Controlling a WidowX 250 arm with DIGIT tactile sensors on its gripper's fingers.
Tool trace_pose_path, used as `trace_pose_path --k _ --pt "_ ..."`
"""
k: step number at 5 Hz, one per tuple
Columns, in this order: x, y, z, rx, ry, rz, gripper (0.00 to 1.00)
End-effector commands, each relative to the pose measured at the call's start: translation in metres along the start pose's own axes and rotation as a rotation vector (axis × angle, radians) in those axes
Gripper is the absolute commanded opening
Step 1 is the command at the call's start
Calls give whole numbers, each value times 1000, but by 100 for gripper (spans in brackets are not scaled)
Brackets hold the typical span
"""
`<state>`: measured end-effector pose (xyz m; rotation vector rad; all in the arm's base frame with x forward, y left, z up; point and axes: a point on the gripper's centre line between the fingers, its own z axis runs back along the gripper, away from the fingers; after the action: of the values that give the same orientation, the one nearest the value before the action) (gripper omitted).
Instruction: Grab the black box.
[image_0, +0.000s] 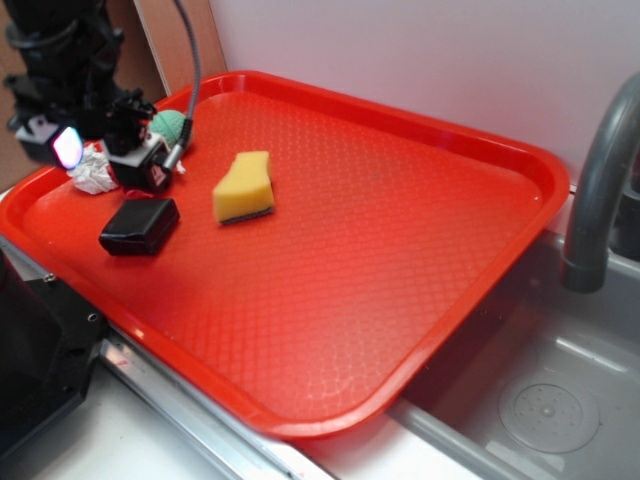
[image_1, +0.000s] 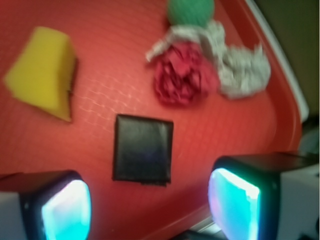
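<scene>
End effector (image_1: 150, 205) open above black box (image_1: 143, 149) (sponge (image_1: 42, 72), crumpled paper (image_1: 240, 67) nearby).

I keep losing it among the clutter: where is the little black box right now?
The black box lies flat near the red tray's left edge in the exterior view, left of the yellow sponge, in front of the crumpled paper, untouched below the open claw.

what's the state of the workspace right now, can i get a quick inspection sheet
surface: red tray beside a sink basin
job's things: black box flat on the tray, ungrasped
clutter: yellow sponge; green ball; crumpled paper
grippers: gripper open, above the tray, nothing between its fingers
cables: grey cable running down to the gripper
surroundings: grey faucet; white wall
</scene>
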<state>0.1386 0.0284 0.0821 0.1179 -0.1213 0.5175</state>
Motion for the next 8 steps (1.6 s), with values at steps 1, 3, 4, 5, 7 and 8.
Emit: trace_pose_path --k 1,3,4,5,7,8 --pt "4 -1 -35 -111 -23 57 100" --pt "14 -14 -84 -166 142 8 100" --pt "12 -15 -87 -126 183 43 0" --pt "13 -15 -77 -119 159 13 0" --pt "29 -31 21 -114 -75 -142 0" --pt "47 -37 71 -209 -92 -177 0"
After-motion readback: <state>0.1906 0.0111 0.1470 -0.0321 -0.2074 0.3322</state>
